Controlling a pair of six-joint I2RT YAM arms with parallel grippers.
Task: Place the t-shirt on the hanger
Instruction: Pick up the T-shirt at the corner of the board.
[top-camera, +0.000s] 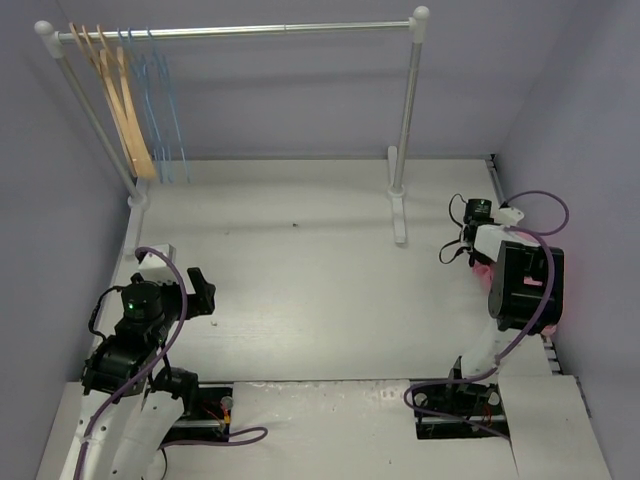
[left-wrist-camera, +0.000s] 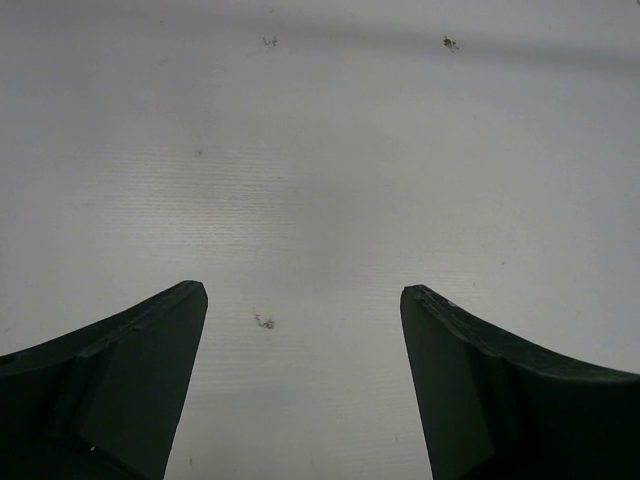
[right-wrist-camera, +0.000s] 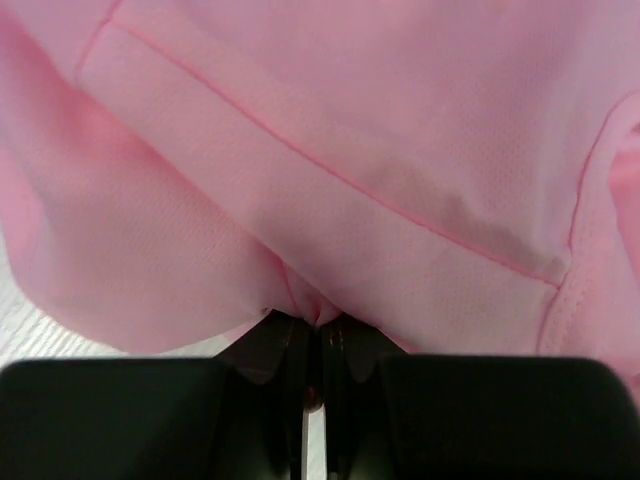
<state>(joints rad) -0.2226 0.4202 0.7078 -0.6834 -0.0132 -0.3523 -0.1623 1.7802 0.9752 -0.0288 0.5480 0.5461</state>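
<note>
Booth: Where's the t-shirt (right-wrist-camera: 330, 180)?
Me: Right edge of the worktop (top-camera: 320, 290) — my right fingers (right-wrist-camera: 285, 350) are clenched on a fold of its pink cloth.
Booth: And your left fingers (left-wrist-camera: 140, 350)?
Me: Spread wide above the worktop, near left, holding nothing. The pale-blue hanger (top-camera: 165, 110) hangs on the rail (top-camera: 250, 30), far left — beside the tan wooden hangers (top-camera: 120, 100), well apart from the shirt.

The t-shirt (right-wrist-camera: 330, 150) is plain pink, the hanger (top-camera: 176, 125) pale blue, the wooden hangers (top-camera: 125, 110) tan, the table (top-camera: 320, 290) white.
</note>
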